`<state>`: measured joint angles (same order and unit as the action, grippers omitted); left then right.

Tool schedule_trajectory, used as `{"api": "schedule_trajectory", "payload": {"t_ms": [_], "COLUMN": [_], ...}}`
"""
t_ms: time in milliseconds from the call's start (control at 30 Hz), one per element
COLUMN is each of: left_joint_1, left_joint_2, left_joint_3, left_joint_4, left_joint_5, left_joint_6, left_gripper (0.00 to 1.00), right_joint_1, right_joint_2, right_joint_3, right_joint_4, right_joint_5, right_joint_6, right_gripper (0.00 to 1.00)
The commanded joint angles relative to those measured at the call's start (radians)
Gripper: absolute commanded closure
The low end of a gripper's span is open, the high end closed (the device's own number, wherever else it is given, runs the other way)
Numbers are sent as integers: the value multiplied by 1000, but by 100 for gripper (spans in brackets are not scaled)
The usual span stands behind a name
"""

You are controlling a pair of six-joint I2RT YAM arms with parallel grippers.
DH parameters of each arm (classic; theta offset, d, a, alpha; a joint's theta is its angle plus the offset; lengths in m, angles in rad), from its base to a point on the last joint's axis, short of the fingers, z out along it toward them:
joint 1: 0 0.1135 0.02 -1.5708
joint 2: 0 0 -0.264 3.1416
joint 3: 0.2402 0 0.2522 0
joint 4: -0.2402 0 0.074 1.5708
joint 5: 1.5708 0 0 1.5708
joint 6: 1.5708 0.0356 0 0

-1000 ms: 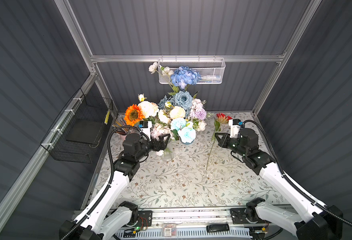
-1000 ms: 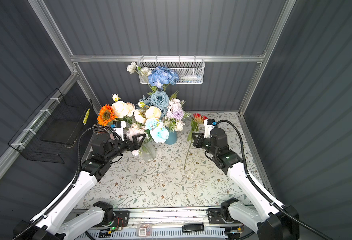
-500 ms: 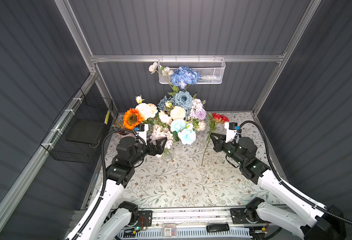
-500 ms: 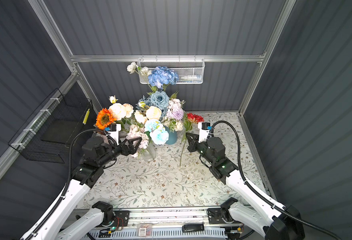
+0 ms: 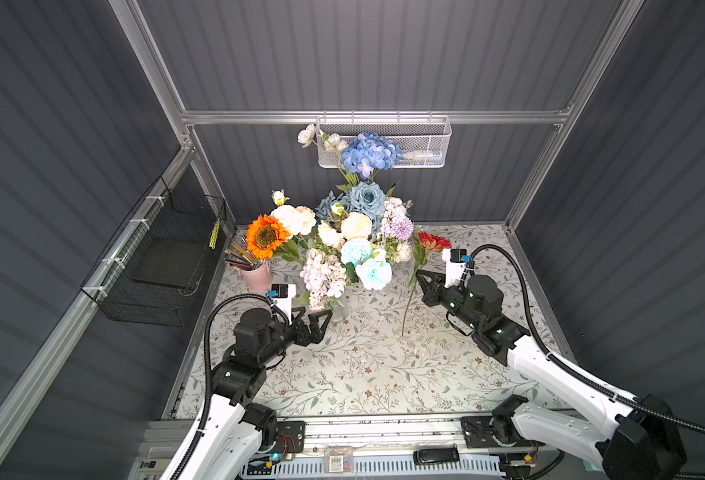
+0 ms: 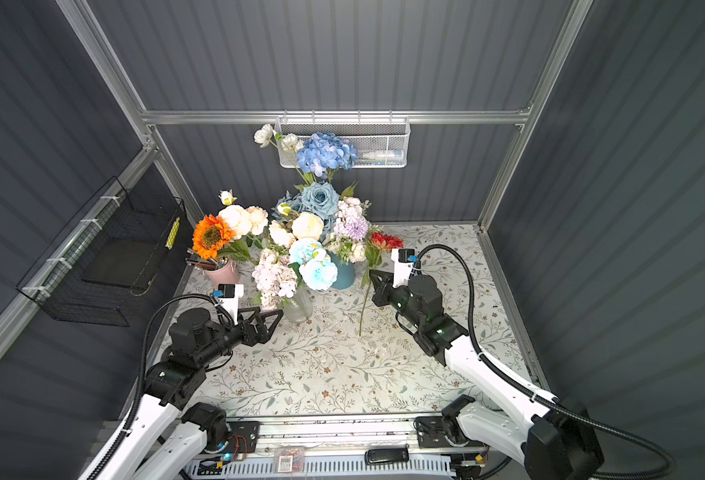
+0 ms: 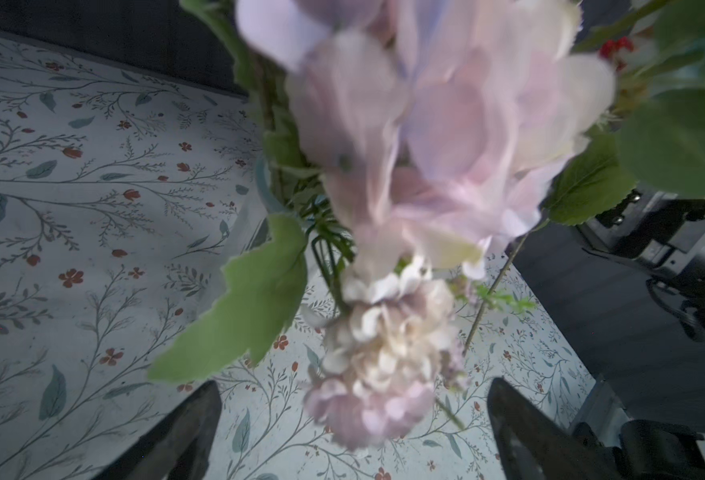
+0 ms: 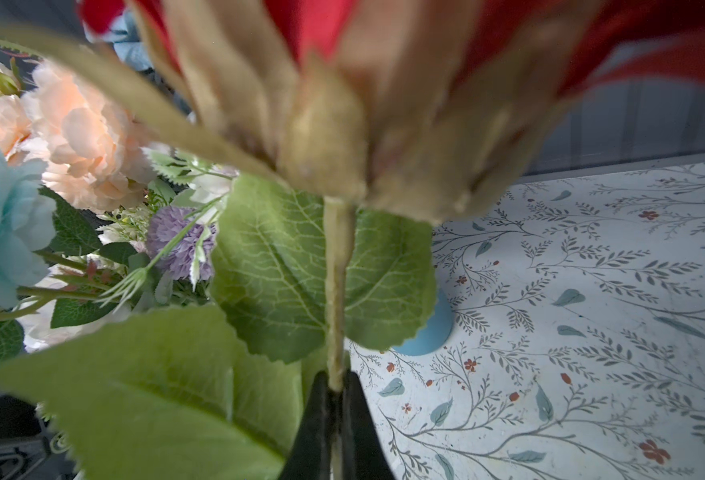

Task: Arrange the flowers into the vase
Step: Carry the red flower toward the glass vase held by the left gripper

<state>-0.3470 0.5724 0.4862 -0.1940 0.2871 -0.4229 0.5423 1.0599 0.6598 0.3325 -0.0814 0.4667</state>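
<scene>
Most flowers stand bunched in a clear glass vase (image 5: 339, 308) and a blue vase (image 6: 343, 275) at the table's back. A pale lilac bloom (image 7: 384, 365) droops from the bunch just ahead of my left gripper (image 5: 315, 322), which is open and empty beside the glass vase. My right gripper (image 5: 419, 277) is shut on the green stem (image 8: 336, 291) of a red sunflower (image 5: 433, 241). That flower is upright to the right of the bunch, and its stem end (image 5: 403, 330) hangs near the cloth. The blue vase (image 8: 429, 337) shows behind its leaves.
A pink cup of pencils (image 5: 256, 275) stands left of the vases. A black wire basket (image 5: 163, 257) hangs on the left wall, a white mesh basket (image 5: 417, 143) on the back wall. The floral cloth (image 5: 363, 374) covers the table.
My left gripper opened fully and drew back from the bunch toward the front. My right gripper carried the red sunflower leftward, closer to the vases.
</scene>
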Motion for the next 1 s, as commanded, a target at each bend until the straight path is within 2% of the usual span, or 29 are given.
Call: {"api": "schedule_trajectory", "payload": {"t_ms": [0,267,467,567,833,967], "left_joint_1": [0,-7,-7,-7,-7,-7], "left_joint_2": [-23,118,271,348,370,384], "left_joint_3": [-87,-161,-137,-113,-27,32], "left_joint_4": [120,340,531,565,626,642], "left_joint_5": [-39,-79,-93,-74,-165,-156], "left_joint_6": [-59,11,47,52,89,93], "left_gripper": [0,1,0,0,0,0], "right_joint_1": [4,4,5,5,6,7], "right_joint_2": [2,12,26,23,25,10], "right_joint_3": [-8,-1,14,16,14,4], "right_joint_4": [40,43,49,46,69,100], "right_joint_5": [-1,6,-4,2,-16,-29], "right_joint_6": [12,12,8,2,-1,-16], "right_gripper": [100,100,100,100,100,100]}}
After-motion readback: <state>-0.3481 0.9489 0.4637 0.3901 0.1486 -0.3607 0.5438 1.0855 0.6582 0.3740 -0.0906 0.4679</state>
